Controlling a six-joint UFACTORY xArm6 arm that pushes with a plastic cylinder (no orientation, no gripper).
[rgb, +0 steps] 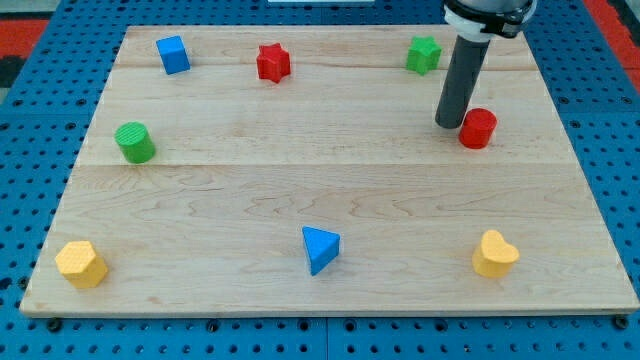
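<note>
My tip (449, 124) rests on the wooden board (330, 170) at the upper right, right beside the left side of a red cylinder (478, 129), touching it or nearly so. Above the tip lies a green star (423, 54). A red star (272, 62) and a blue cube (173, 54) sit along the view's top. A green cylinder (134, 142) is at the left. Along the bottom are a yellow hexagonal block (81, 264), a blue triangle (320, 249) and a yellow heart (494, 254).
The board lies on a blue perforated table (30, 120). The rod rises to a white and black mount (486, 14) at the view's top right.
</note>
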